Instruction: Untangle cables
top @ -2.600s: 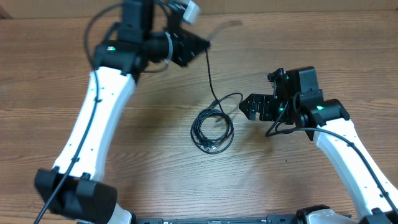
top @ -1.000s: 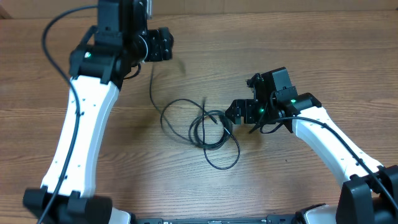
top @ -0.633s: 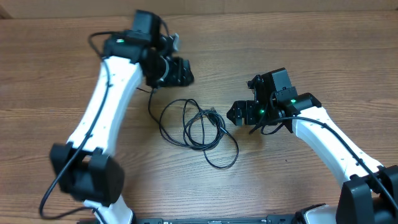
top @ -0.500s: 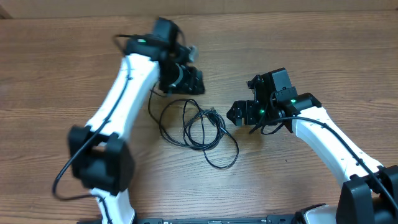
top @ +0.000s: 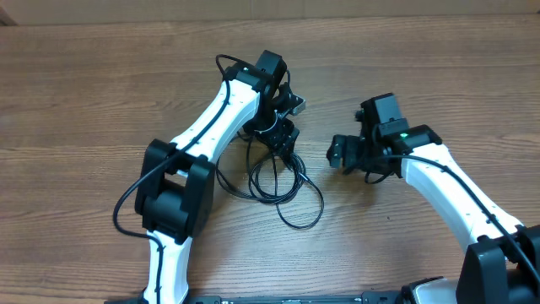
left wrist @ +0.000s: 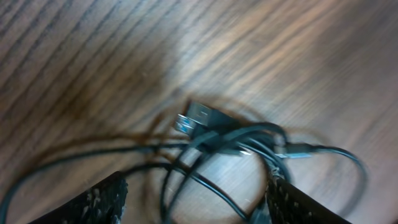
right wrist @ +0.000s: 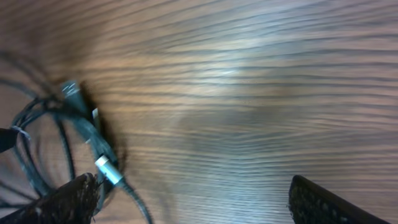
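One tangle of cables (top: 285,181), mid-desk.
Two tools, both spread and empty: left gripper (top: 283,139) above it, right gripper (top: 337,154) beside; silvery plug (right wrist: 107,167) showed in both wrist views.

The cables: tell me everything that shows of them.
Thin black flexible cables lie tangled in loose overlapping loops, flat on the wooden table. Small plug ends gather at the knot: a dark plug with a blue inside and a silvery plug. The left gripper hangs over the tangle, jaws open astride it, clamping nothing. The right gripper stands apart, jaws open.
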You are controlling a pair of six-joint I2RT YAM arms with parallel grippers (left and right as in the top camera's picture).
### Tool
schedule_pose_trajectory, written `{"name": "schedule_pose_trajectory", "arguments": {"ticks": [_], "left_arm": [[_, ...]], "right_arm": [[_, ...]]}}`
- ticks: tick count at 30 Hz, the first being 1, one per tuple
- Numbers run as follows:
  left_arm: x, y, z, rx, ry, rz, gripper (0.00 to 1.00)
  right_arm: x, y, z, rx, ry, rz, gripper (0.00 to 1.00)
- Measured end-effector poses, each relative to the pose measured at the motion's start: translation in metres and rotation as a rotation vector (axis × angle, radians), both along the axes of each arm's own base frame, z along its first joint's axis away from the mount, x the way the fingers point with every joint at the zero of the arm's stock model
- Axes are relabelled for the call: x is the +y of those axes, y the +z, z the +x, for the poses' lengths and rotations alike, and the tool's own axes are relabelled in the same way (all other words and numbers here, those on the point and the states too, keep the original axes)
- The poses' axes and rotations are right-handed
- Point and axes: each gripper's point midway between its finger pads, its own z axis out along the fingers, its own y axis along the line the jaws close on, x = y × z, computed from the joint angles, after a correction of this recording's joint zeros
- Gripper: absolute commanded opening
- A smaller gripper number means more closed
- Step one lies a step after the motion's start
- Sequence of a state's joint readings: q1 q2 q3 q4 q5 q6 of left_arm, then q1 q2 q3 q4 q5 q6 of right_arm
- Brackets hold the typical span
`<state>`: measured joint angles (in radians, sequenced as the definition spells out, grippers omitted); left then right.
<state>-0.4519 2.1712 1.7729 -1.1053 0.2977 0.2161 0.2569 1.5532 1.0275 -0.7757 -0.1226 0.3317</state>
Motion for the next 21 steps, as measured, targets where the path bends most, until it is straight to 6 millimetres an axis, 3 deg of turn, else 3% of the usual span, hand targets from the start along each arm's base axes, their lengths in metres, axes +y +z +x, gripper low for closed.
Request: {"name": "schedule_pose_trajectory", "arguments": {"ticks": [5, 12, 18, 19, 21], "left_arm": [[0.004, -0.019, 0.0, 0.021, -0.021, 0.035, 0.69], [0.007, -0.032, -0.004, 0.05, -0.031, 0.057, 0.39], [0.01, -0.042, -0.009, 0.081, -0.041, 0.073, 0.38], [0.01, -0.042, -0.01, 0.085, -0.041, 0.075, 0.31], [0.011, -0.042, -0.012, 0.092, -0.042, 0.079, 0.05]], "right_arm": [[-0.015, 0.0, 0.004, 0.008, -0.067, 0.008, 0.96], [-0.016, 0.0, 0.005, 0.013, -0.083, 0.026, 0.96], [-0.015, 0.0, 0.004, 0.015, -0.084, 0.031, 0.96], [-0.015, 0.0, 0.004, 0.015, -0.083, 0.032, 0.96], [-0.015, 0.0, 0.004, 0.017, -0.083, 0.033, 0.96]]}}
